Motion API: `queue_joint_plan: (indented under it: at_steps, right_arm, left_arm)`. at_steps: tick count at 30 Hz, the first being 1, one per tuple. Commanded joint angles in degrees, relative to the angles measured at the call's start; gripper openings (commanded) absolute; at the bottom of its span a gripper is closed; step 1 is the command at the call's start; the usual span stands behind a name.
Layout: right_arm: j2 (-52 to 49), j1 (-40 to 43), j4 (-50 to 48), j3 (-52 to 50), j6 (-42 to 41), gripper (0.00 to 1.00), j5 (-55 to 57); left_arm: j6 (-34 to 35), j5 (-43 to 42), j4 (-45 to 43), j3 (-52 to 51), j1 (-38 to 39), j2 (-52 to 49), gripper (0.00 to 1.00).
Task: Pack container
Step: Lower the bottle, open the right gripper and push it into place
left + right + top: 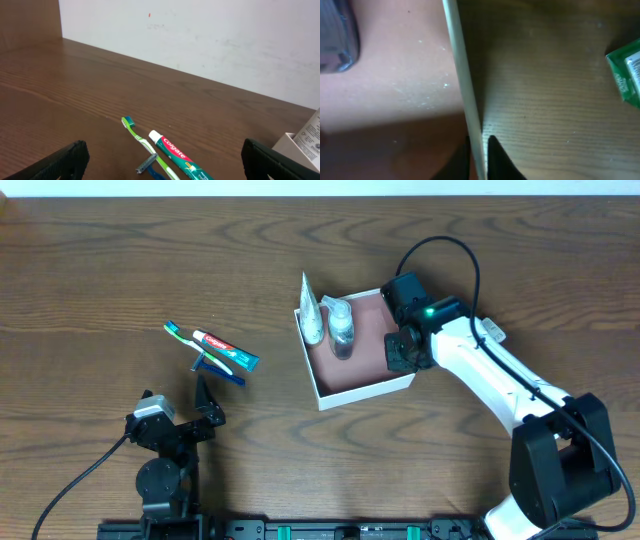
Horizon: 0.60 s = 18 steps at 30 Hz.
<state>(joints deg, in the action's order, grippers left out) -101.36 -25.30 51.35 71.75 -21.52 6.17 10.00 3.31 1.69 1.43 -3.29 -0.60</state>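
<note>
The container (362,391), a shallow white-walled box with a pink-brown inside, lies at the table's middle. A white tube (310,315) and a clear bottle (342,330) lie in its left part. My right gripper (403,355) is shut on the container's right wall (460,75), one finger inside and one outside (481,150). The bottle's edge (337,40) shows at the top left of the right wrist view. My left gripper (178,402) is open and empty (165,150), raised at the front left. A toothbrush (140,140), toothpaste (177,155) and razor (147,164) lie ahead of it.
The toothbrush (190,342), toothpaste (225,348) and blue razor (215,370) lie together left of the container. A green packet edge (625,70) lies on the wood outside the gripped wall. The container's corner (290,145) shows at the right of the left wrist view.
</note>
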Motion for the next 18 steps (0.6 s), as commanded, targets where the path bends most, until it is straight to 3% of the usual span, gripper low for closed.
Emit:
queue_joint_plan:
  at_steps: [1, 3, 18]
  right_arm:
    - [0.0, 0.4, 0.3, -1.1, -3.5, 0.06, -0.1]
    - [0.0, 0.4, 0.7, -1.3, -5.3, 0.02, -0.5]
    - [0.0, -1.8, 1.4, -1.3, -11.3, 0.01, -3.7]
  left_arm:
    - [-1.2, 0.5, 2.1, -1.2, -0.2, 0.3, 0.98]
    - [-1.2, 0.5, 2.1, -1.2, -0.2, 0.3, 0.98]
    - [-1.2, 0.5, 2.1, -1.2, -0.2, 0.3, 0.98]
